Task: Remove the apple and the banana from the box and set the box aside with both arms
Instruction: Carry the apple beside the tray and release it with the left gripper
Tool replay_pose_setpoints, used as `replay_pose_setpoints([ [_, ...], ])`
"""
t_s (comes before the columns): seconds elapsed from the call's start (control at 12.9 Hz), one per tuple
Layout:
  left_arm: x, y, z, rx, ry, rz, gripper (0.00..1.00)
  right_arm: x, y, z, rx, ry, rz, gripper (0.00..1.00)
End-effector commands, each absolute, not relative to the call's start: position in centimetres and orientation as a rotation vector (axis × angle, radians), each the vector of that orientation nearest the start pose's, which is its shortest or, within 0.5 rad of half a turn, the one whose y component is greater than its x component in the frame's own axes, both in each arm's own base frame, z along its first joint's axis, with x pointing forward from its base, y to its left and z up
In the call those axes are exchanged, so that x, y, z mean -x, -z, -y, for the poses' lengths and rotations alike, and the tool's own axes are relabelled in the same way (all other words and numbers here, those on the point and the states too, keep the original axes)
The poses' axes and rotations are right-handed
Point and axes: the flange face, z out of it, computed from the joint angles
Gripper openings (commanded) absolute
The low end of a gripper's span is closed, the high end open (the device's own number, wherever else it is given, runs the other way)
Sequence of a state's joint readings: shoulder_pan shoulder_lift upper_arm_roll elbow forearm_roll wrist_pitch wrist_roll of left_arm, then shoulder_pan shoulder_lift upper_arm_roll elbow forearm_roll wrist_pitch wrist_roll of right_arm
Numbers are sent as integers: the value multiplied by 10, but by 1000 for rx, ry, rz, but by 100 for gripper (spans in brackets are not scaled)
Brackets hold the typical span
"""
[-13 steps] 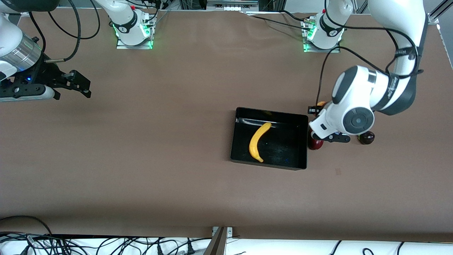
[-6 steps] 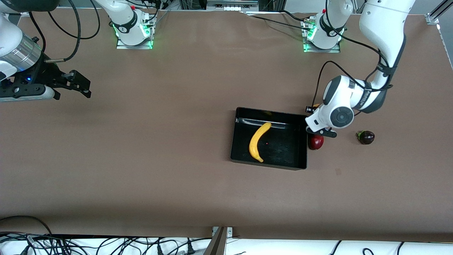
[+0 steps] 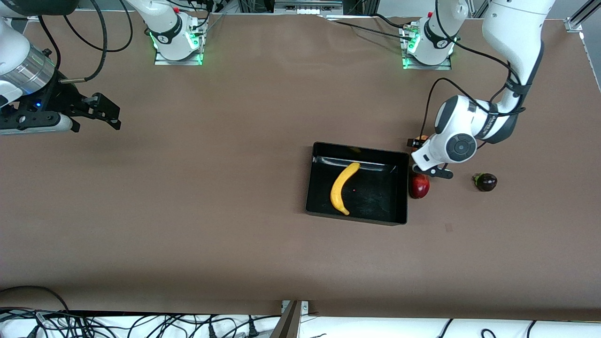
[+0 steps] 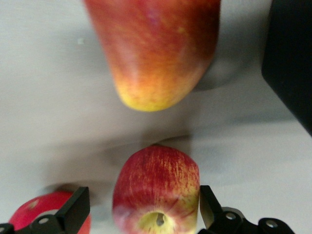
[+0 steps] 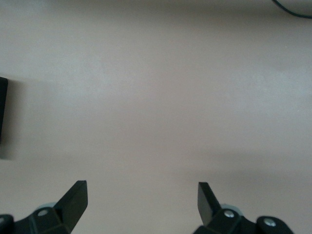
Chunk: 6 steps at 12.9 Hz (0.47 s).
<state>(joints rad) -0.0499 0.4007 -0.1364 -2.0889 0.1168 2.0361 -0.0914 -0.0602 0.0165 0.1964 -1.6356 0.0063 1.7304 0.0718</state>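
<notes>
The box is a black tray (image 3: 403, 188) with a yellow banana (image 3: 342, 188) lying in it. Beside its wall, toward the left arm's end, a red apple (image 3: 419, 186) rests on the table. My left gripper (image 3: 425, 164) hangs low over the fruits there. In the left wrist view it (image 4: 142, 200) is open around a red and yellow apple (image 4: 156, 187); one finger (image 4: 78, 209) stands clear of it. Close by lie a bigger red-yellow fruit (image 4: 156, 48) and another red fruit (image 4: 39, 214). My right gripper (image 3: 108, 112) waits open and empty (image 5: 141, 190) at the right arm's end.
A dark purple fruit (image 3: 486, 181) lies on the brown table, farther from the left arm's end than the apple. An orange fruit (image 3: 424, 138) peeks out beside the left hand. The tray's black wall (image 4: 292, 63) stands close to the left gripper.
The left arm has come down low over the fruits beside the tray. The banana, the tray and the right arm have not moved.
</notes>
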Motion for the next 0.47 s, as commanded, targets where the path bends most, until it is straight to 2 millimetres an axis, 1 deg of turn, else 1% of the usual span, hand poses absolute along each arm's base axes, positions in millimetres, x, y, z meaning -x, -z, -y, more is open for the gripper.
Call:
replay_pose_setpoints([
  [0.0, -569, -300, 116, 2933, -682, -294, 100, -569, -603, -79, 3108, 132, 87, 100],
  [0.08, -582, -336, 142, 2975, -644, -323, 100, -569, -602, -79, 3108, 128, 87, 100],
  [0.16, -594, -355, 165, 3045, -602, -331, 100, -569, -602, -79, 3108, 128, 87, 100],
  [0.23, -604, -357, 181, 3102, -594, -341, 100, -569, -602, -79, 3108, 128, 87, 100],
  [0.31, -612, -342, 199, 3160, -643, -344, 100, -569, -602, -79, 3108, 128, 87, 100],
  [0.39, -615, -331, 231, 3179, -641, -403, 100, -569, -602, -79, 3108, 128, 87, 100],
])
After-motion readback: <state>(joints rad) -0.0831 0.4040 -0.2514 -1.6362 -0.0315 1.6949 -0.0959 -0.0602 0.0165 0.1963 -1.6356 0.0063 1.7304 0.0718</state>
